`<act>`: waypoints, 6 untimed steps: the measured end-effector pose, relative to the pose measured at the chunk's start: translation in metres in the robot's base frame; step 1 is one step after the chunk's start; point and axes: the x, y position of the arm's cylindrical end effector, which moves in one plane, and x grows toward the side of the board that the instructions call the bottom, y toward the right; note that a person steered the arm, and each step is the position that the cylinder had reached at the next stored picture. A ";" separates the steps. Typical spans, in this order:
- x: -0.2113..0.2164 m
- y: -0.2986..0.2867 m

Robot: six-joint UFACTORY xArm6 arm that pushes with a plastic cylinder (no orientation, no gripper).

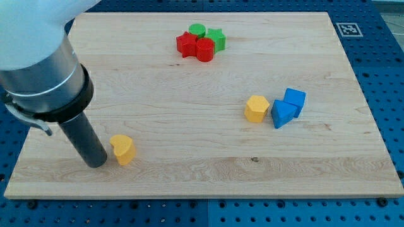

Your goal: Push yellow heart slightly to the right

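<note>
Yellow heart (123, 149) sits near worktop (189, 176) bottom-left corner; my tip (96, 164) is planted just to its left, close, maybe not quite touching; no jaws on this rig, just a bare rod, holding nothing. Best approach, imo: push straight toward view's right thru heart's middle, slow & short, since only a slight shift is wanted; off-centre contact would likely spin it. Yellow hexagon block (256, 108) w/ blue blocks (288, 107) well apart, no obstacle.
</note>
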 end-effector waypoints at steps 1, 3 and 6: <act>0.000 0.007; 0.000 0.017; 0.000 0.044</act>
